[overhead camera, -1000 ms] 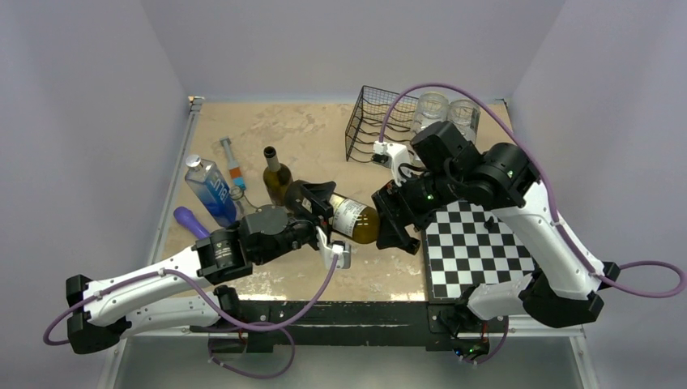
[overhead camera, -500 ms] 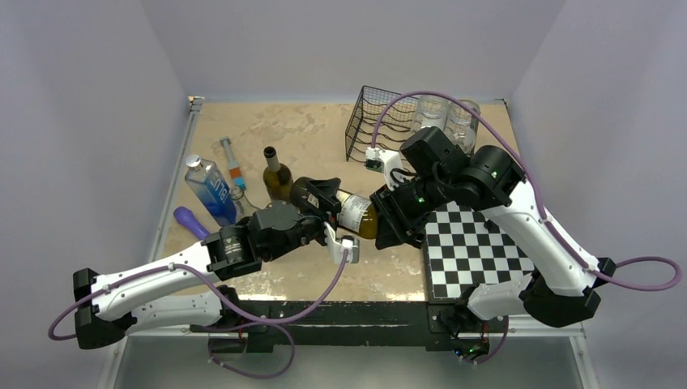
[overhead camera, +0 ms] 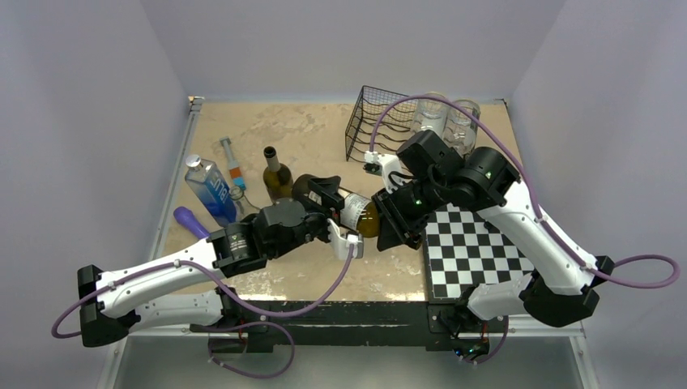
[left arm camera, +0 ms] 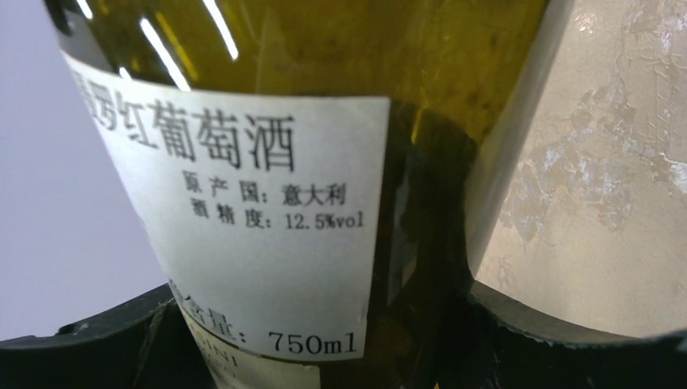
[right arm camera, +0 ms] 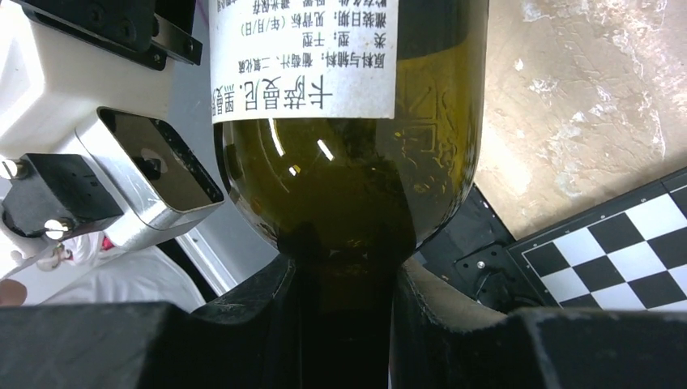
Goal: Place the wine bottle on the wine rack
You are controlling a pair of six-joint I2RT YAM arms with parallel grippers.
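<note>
The wine bottle (overhead camera: 355, 212), dark olive glass with a white label, hangs level above the table between both arms. My left gripper (overhead camera: 327, 199) is shut around its wide body; in the left wrist view the label (left arm camera: 243, 203) fills the frame between the black fingers (left arm camera: 97, 340). My right gripper (overhead camera: 387, 224) is shut on the neck end. In the right wrist view the bottle's shoulder (right arm camera: 348, 178) narrows into the closed fingers (right arm camera: 243, 316). The black wire wine rack (overhead camera: 374, 121) stands at the back, beyond the right arm, and no bottles show in it.
A second dark bottle (overhead camera: 277, 173) stands upright left of centre. A blue water bottle (overhead camera: 211, 191), a purple object (overhead camera: 191, 220) and a syringe-like tube (overhead camera: 232, 165) lie at the left. Two glass jars (overhead camera: 444, 115) stand beside the rack. A chessboard (overhead camera: 478, 243) lies at the right front.
My right gripper has closed on the bottle's neck. My left arm has held the bottle roughly in place.
</note>
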